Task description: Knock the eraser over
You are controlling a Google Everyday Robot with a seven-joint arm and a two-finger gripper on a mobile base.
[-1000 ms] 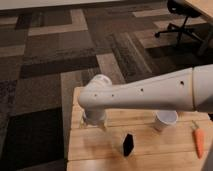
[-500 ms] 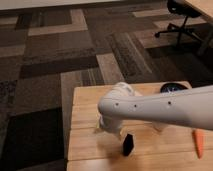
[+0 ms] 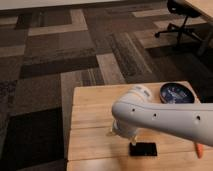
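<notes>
My arm (image 3: 165, 117) stretches across the wooden table (image 3: 90, 107) from the right. The blue bowl (image 3: 177, 93) sits at the table's far right. The eraser (image 3: 143, 149) lies near the table's front edge, just beside my gripper (image 3: 116, 134).

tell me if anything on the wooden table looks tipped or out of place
The small black rectangular eraser lies flat on the light wooden table, near its front edge. The gripper sits just left of it, mostly hidden by the white arm.

Eraser (image 3: 143, 149) lies flat on table (image 3: 90, 107); pincer (image 3: 113, 133) just left.
</notes>
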